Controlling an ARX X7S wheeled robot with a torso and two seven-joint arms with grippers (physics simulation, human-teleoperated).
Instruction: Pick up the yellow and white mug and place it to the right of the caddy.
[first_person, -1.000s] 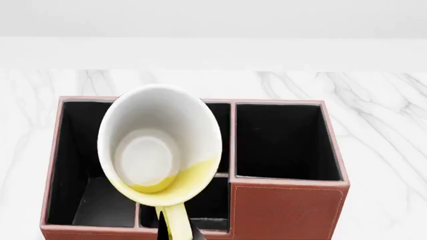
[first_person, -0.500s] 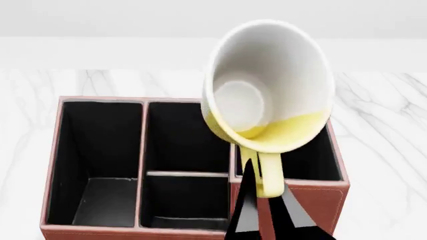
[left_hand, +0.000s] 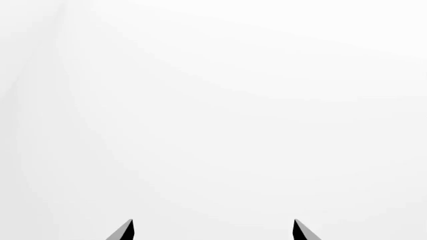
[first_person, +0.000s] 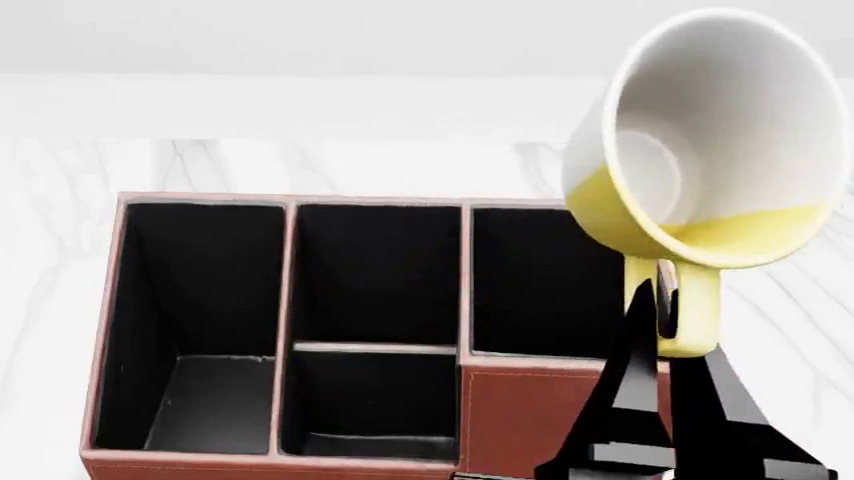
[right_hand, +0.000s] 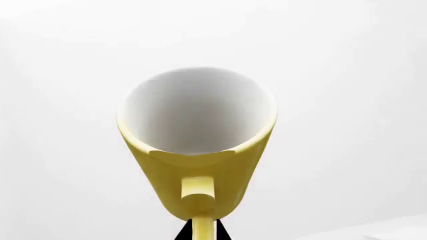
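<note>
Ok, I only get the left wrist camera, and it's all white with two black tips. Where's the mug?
Observer: In the head view the right gripper holds the mug by its handle, up in the air.
Operator: Is it next to the box?
Observer: It shows across the caddy at its right edge, tilted with its mouth toward the head camera.
Operator: Is anything inside the mug?
Observer: No. The right wrist view looks straight into it, and the white inside is bare.
</note>
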